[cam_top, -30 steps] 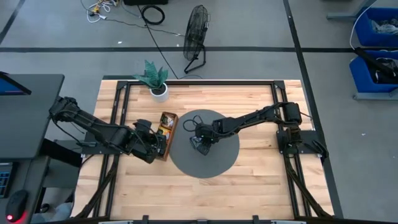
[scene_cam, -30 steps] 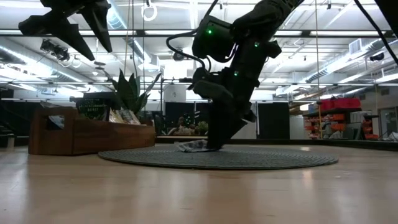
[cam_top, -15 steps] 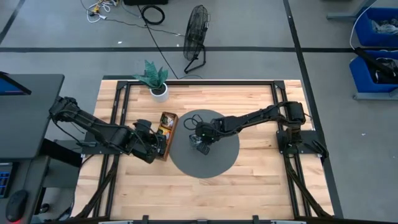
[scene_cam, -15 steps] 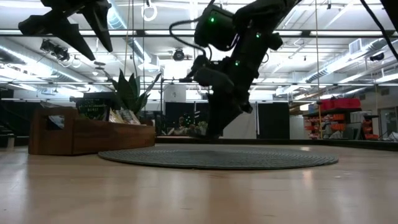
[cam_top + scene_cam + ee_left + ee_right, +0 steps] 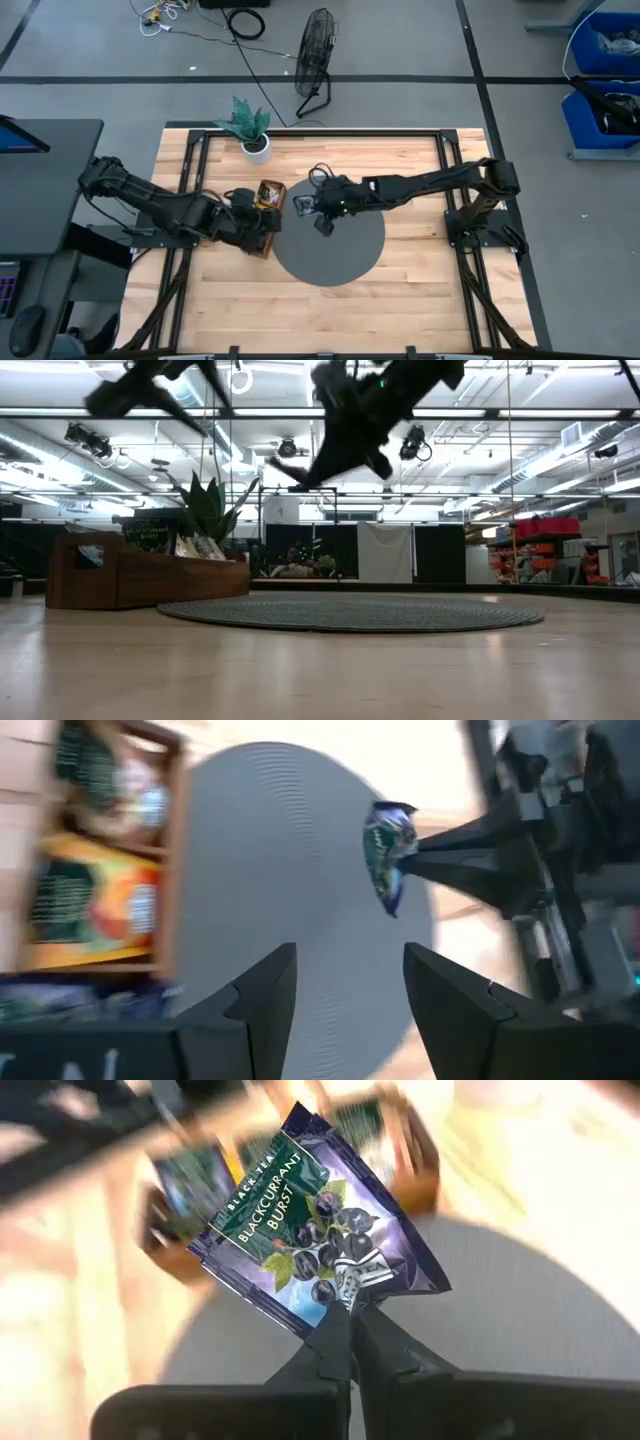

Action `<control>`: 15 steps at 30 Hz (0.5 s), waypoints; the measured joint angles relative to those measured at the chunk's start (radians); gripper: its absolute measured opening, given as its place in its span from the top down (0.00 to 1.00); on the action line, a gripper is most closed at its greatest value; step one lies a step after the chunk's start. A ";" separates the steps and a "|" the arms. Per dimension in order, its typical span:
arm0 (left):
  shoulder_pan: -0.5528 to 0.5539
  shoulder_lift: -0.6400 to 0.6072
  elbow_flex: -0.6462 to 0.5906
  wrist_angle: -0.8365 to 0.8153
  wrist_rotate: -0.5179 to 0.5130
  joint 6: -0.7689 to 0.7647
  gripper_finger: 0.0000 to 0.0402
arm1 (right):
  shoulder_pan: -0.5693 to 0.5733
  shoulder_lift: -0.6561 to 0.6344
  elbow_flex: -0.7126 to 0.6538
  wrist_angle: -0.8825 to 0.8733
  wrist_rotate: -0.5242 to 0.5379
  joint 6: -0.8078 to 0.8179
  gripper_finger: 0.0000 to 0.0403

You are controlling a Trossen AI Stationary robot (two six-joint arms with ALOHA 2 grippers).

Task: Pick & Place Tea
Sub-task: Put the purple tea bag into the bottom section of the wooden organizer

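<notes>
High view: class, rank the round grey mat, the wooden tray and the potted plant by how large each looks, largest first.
1. Round grey mat
2. Wooden tray, partly hidden under the left arm
3. Potted plant, close to the tray in apparent size, so that ranking is unsure

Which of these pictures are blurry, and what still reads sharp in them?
Right wrist view: the tea sachet in the right pincer is sharp, its print readable, while the wooden tray behind smears. Left wrist view: the tray and mat are streaked, and the left pincer is crisp. Low view: both arms are dark, blurred shapes against bright ceiling lights. High view: steady.
</notes>
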 joint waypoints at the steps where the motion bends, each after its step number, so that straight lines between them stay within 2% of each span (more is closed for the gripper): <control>1: 0.009 0.000 0.000 0.039 -0.001 0.012 0.53 | 0.000 -0.013 0.000 0.019 0.000 -0.003 1.00; 8: 0.069 0.000 0.000 0.221 -0.009 0.109 0.53 | 0.010 -0.089 0.000 0.091 -0.003 -0.008 1.00; 15: 0.120 0.000 0.000 0.350 -0.013 0.233 0.53 | 0.037 -0.108 0.000 0.093 -0.008 -0.010 1.00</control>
